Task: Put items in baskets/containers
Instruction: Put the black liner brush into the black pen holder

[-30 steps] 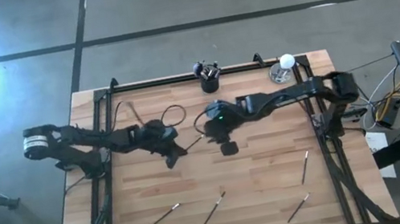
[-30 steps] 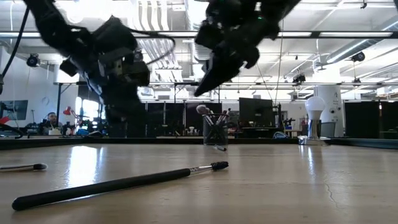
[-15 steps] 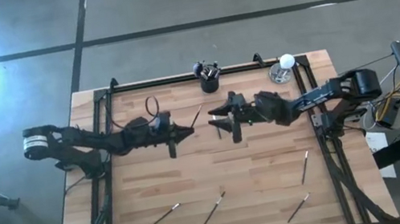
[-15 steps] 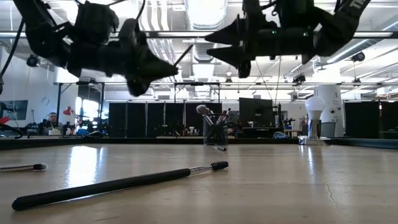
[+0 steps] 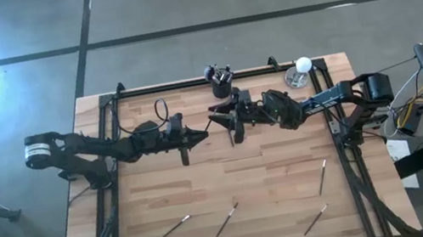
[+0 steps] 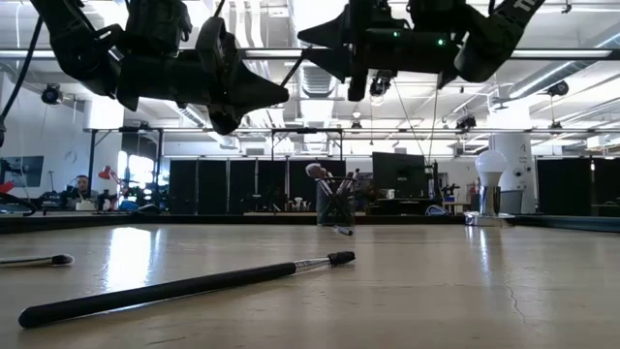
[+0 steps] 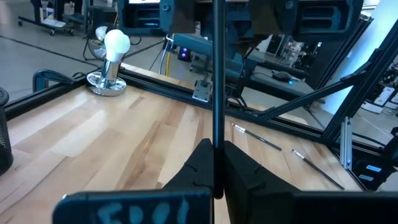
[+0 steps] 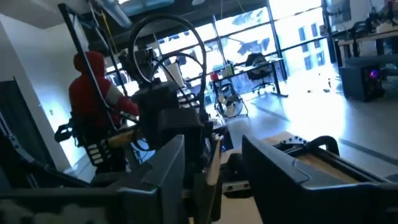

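low view: black cup (image 6: 335,206) holds several brushes (image 6: 324,179).

Both arms up mid-table, grippers tip to tip.

L arm comes in from table's left edge, stretched roughly level, left gripper (image 5: 197,136) pointing right, fingers (image 7: 239,168) pinched shut w/ thin dark handle between them. R arm reaches in from right edge, wrist level, right gripper (image 5: 220,120) pointing left toward the other, fingers (image 8: 273,171) spread apart. Both hang well above tabletop in low view, tips near but not touching.
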You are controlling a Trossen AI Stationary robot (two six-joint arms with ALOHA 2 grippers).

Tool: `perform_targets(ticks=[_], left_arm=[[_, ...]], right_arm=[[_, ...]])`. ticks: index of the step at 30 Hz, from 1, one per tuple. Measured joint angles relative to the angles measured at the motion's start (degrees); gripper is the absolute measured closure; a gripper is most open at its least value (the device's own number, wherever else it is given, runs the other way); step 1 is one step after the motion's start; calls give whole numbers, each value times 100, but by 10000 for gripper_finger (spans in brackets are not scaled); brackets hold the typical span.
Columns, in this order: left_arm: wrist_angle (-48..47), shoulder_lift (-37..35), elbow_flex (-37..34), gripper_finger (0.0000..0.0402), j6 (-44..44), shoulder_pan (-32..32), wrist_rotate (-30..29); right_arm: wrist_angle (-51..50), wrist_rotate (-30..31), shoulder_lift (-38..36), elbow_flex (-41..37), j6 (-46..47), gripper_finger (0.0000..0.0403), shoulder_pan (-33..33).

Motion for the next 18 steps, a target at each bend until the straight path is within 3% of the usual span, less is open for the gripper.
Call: perform_targets(ticks=[7,13,18], left_arm=[[-10,0,3,385,-49,4,-44],[-521,-30,113,319,-313,33,-110],[-961,-31,85,284,-355,19,1]], right_arm=[[-6,-16,-25,52,-294,379,1],[-673,-104,-258,52,-499,390,-260],[-1537,-2,-507,158,-981,392,-1031]])
